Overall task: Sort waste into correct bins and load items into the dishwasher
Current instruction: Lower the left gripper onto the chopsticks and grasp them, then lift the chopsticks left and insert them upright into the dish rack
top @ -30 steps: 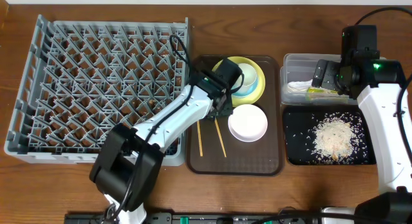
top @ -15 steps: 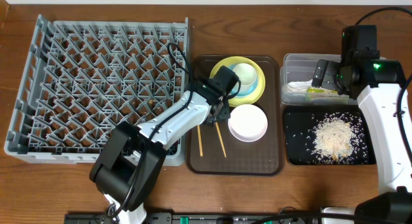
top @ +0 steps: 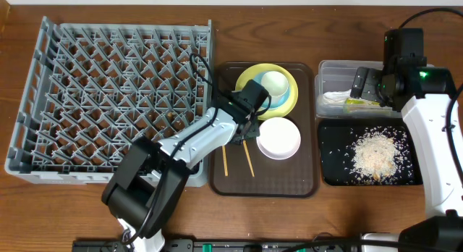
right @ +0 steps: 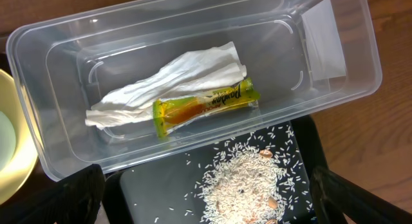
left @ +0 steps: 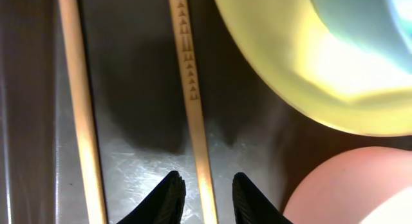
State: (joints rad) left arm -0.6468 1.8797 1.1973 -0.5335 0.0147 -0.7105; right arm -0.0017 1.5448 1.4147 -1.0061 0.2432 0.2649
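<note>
1. The green-yellow wrapper (right: pixel 206 107) lying in the clear tub (right: pixel 277 63) carries one dark word in slanted script near its right end. It seems to start with a "P"; the rest is too small to read with certainty.
2. The chopstick (left: pixel 191 89) between the fingertips bears a row of small stamped triangle marks along its upper part, with no letters or numbers.
3. A white rectangular label (right: pixel 322 44) sits on the tub's right end wall; no writing on it can be made out.

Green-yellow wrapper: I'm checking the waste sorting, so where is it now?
Right wrist view: the wrapper lies inside the clear tub, on the robot's right side, against the white napkin.
</note>
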